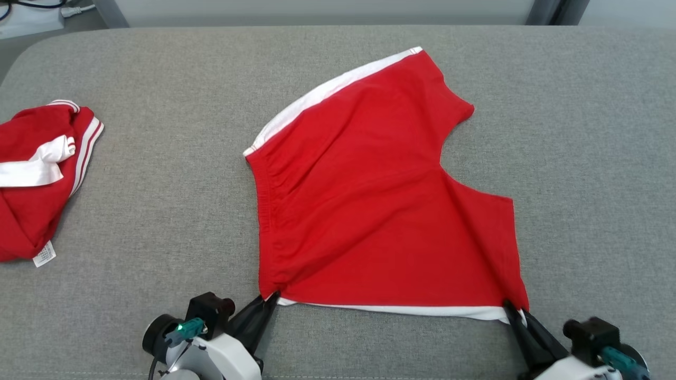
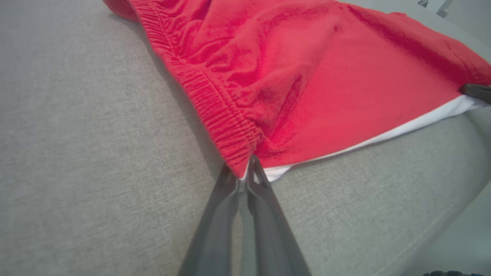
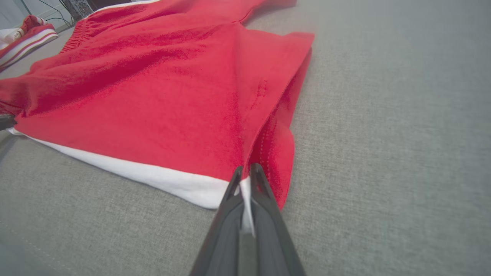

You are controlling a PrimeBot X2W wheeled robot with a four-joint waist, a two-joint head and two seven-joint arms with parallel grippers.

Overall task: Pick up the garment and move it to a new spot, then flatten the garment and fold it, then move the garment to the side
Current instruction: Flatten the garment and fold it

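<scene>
We see the red shorts (image 1: pixel 369 200) spread nearly flat around the middle of the grey counter (image 1: pixel 158 237), waistband toward our left and legs toward our right, with a white stripe along the near and far edges. Our left end effector (image 1: pixel 270 298) is clenched on the near waistband corner. Our right end effector (image 1: pixel 515 311) is pinched on the near leg-hem corner, white trim caught between its fingertips. A second red and white garment (image 1: pixel 37 179) lies crumpled far to our left, well apart from the shorts

Lab-like: grey padded bench (image 1: pixel 132 253), floor cables (image 1: pixel 33 5).
</scene>
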